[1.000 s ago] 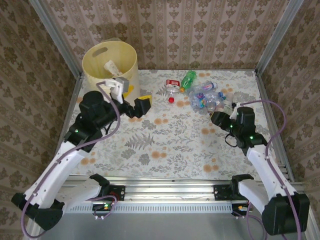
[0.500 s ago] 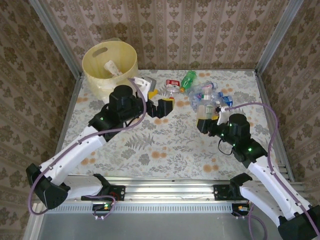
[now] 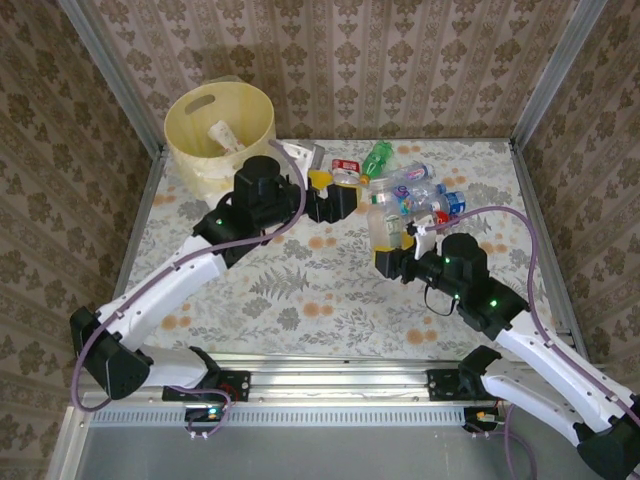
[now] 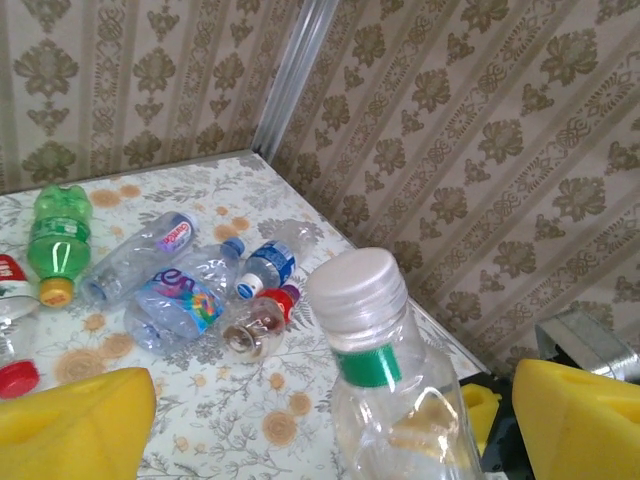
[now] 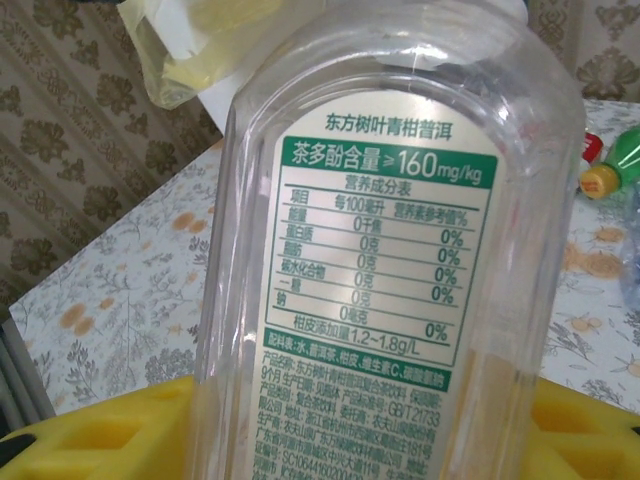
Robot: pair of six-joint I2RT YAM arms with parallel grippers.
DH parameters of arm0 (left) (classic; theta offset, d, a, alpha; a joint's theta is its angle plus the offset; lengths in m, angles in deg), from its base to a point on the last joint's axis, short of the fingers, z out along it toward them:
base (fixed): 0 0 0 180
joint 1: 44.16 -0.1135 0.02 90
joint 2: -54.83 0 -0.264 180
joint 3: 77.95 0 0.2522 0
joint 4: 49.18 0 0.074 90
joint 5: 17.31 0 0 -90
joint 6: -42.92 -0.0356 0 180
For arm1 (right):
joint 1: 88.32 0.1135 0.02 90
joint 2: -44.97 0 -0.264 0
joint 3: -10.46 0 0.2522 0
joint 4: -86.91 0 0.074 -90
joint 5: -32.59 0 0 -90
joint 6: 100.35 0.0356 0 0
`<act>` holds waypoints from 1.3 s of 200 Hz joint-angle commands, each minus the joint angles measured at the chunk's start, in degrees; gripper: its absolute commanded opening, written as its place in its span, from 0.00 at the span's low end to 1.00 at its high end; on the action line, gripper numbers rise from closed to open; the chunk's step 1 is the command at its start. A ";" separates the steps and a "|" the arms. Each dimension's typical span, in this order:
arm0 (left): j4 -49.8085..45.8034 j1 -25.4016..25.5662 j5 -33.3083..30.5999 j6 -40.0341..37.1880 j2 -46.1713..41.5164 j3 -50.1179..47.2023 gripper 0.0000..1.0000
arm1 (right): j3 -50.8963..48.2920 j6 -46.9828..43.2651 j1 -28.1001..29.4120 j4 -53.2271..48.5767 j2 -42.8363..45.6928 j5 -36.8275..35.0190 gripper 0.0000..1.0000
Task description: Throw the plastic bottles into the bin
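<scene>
Top external view: one tall clear plastic bottle (image 3: 383,228) with a pale cap stands upright, well to the right of the big pale yellow round plastic bin (image 3: 220,125) and closer to the arms' bases. The right gripper (image 3: 390,260) is squeezed tight on its lower part, with yellow fingers (image 5: 110,435) on both sides. More plastic bottles (image 3: 410,190), clear and green, lie in a heap farther right of the bin on the flowery table (image 3: 300,290). The left gripper (image 3: 340,200) hangs between the bin and the heap, its jaws wide apart, holding nothing. One pale bottle (image 3: 222,135) lies inside the bin.
</scene>
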 commanded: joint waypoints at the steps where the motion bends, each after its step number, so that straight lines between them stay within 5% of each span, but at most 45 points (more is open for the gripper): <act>1: 1.30 0.84 4.05 2.54 2.06 3.04 0.89 | 2.51 -2.80 1.94 2.81 -1.02 -2.84 0.35; 84: 0.67 2.57 5.87 3.68 6.71 4.58 0.81 | 3.97 -4.77 5.61 3.25 -3.32 -3.82 0.34; 260: 0.60 1.62 6.66 3.95 7.36 4.37 0.28 | 3.00 -5.30 6.40 2.55 -2.70 -2.88 0.38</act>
